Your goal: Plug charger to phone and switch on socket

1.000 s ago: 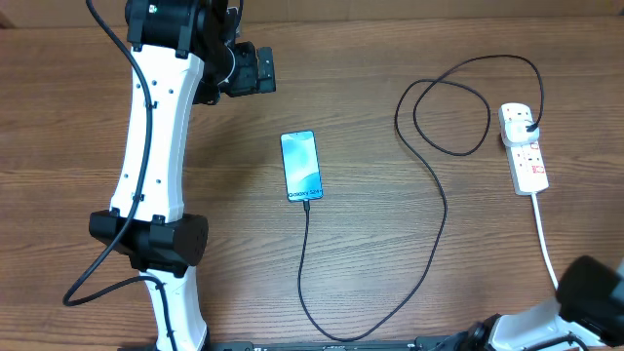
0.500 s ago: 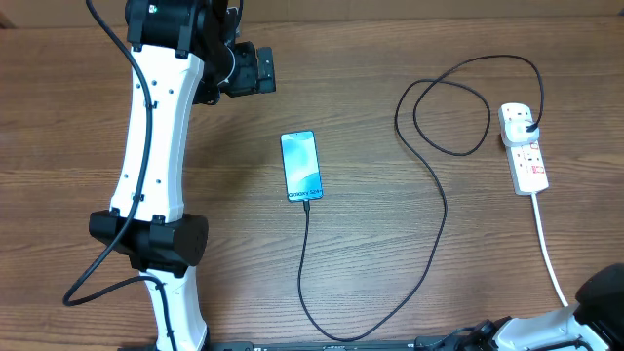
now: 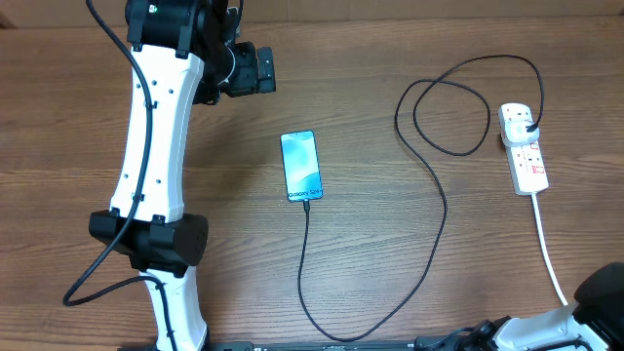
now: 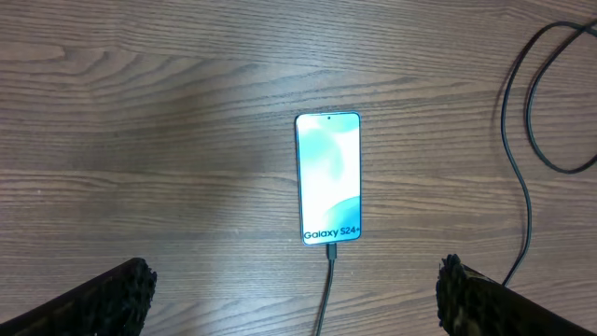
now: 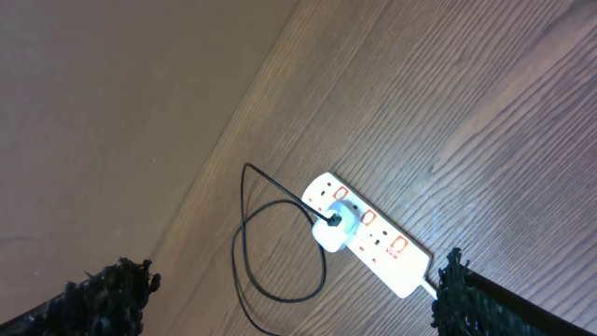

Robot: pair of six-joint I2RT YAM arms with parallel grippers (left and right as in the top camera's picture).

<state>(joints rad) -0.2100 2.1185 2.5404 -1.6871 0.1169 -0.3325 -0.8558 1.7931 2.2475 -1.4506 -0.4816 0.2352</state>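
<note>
Wood-grain table [image 3: 58, 127] shows in every view. We see the phone [image 3: 301, 165] lying flat with its screen lit, just left of centre in the overhead frame. The charger [image 3: 445, 200] meets the phone's lower edge, runs down, sweeps up the right side and loops to the socket [image 3: 525, 151] at the right edge. There its white plug sits in the upper outlet. The left gripper [image 4: 294, 275], upper left in the overhead frame, has its fingers [image 4: 112, 294] spread wide and holds nothing. The right gripper [image 5: 296, 269] is likewise wide open and empty, well apart from the socket.
</note>
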